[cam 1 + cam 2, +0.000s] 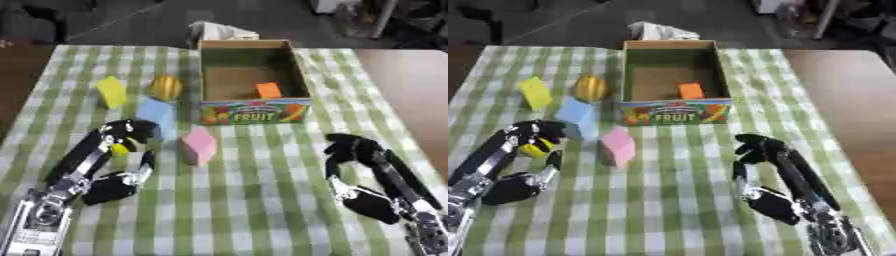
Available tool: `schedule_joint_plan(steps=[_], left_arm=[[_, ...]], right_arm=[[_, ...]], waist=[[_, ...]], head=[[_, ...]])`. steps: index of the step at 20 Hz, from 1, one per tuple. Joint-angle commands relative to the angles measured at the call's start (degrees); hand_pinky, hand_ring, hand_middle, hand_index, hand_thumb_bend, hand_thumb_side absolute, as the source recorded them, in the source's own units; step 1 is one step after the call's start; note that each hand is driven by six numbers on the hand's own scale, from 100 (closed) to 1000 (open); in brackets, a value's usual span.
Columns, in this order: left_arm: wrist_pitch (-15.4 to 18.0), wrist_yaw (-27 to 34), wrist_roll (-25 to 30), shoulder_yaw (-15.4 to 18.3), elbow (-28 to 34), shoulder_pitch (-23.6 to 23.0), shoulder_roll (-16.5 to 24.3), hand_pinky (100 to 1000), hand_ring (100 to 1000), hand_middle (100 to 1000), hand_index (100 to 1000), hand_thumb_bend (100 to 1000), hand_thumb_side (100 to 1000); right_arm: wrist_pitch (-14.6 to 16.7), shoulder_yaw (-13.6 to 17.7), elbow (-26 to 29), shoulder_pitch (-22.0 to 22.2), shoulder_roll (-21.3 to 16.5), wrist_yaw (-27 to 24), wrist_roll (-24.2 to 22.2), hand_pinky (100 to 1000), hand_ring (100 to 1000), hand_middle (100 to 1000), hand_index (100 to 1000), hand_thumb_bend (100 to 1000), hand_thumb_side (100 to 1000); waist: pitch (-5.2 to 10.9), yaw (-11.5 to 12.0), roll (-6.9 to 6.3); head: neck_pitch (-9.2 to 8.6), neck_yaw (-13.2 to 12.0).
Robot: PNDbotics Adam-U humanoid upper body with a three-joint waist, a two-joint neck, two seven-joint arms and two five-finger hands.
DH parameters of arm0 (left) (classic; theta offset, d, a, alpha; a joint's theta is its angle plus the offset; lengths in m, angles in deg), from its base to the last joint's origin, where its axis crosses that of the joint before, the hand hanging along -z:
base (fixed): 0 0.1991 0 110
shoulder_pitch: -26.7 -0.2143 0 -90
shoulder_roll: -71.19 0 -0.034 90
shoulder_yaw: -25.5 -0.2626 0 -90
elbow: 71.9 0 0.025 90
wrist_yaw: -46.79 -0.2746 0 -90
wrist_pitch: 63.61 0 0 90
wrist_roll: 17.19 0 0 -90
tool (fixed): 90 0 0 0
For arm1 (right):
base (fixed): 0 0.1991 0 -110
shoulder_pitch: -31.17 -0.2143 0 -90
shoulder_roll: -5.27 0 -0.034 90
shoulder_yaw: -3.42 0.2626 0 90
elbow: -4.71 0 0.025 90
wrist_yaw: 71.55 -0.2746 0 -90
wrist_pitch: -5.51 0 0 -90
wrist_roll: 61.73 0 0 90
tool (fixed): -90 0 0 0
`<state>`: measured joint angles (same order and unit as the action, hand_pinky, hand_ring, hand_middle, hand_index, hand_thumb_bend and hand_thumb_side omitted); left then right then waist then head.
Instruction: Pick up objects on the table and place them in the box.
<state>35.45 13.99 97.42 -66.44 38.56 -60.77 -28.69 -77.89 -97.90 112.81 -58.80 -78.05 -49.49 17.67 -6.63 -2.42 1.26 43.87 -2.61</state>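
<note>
Left hand hovers empty in front of a small yellow piece low on the worktop, likely about to gather a block for the box, where an orange block lies. Right hand rests idle, fingers bent, empty.
</note>
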Motion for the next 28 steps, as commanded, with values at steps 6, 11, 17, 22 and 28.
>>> schedule_joint_plan(steps=[6,11,17,22,28], left_arm=[[1.2,-1.14,1.24,0.63,1.67,3.66,7.79,680,743,737,900,100,261],[2.3,-2.93,2.42,1.64,0.12,9.95,19.79,729,750,759,925,290,208],[4.58,-5.31,2.11,-1.4,-11.66,21.58,33.56,771,758,780,939,538,263],[8.04,-9.66,3.76,-6.1,-27.31,31.38,36.5,789,761,789,946,662,325],[11.59,-20.36,-0.82,-7.54,-44.27,38.76,33.73,792,754,782,940,717,324]], right_arm=[[0.24,0.36,1.21,-0.02,-0.46,0.37,-0.12,685,639,648,843,100,229],[0.26,0.41,0.94,0.3,-0.82,0.59,0.0,685,639,648,843,100,230],[0.4,0.24,0.73,0.59,-1.15,0.68,-0.09,685,639,648,842,100,230],[0.48,0.05,0.69,0.71,-1.3,0.56,-0.3,685,639,648,843,100,230],[0.47,-0.15,0.8,0.86,-1.26,0.31,-0.57,685,639,648,843,100,229]], waist=[[0.85,-0.34,-0.47],[1.31,-0.79,-1.31],[1.69,-1.99,-1.95],[1.94,-2.83,-1.91],[2.05,-3.3,-1.44]], head=[[0.25,0.51],[0.25,0.98],[0.25,0.84],[0.25,0.6],[0.25,0.44]])
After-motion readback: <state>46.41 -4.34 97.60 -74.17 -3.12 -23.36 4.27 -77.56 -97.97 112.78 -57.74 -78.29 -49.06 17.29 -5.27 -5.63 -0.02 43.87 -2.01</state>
